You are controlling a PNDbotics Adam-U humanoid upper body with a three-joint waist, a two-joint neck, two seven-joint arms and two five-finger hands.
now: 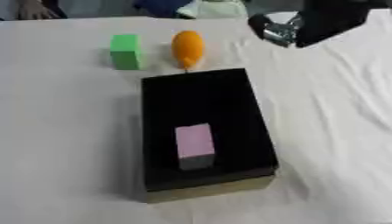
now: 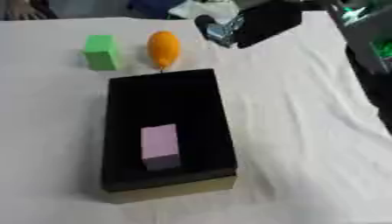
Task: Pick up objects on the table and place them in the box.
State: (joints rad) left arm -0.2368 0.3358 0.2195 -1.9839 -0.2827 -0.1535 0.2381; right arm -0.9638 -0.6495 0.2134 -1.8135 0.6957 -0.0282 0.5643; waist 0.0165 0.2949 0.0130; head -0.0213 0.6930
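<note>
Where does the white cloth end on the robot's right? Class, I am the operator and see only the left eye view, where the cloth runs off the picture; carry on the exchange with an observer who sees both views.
Observer: In the right eye view the robot's right arm hides where the white cloth ends on the right.
Operator: Does the black box sit near that hidden edge?
Observer: No. The black box lies well apart from it, with a broad stretch of wrinkled cloth between.
Operator: Is anything out past the edge?
Observer: I cannot tell. The dark thing with green lights in the upper right corner is the arm.
</note>
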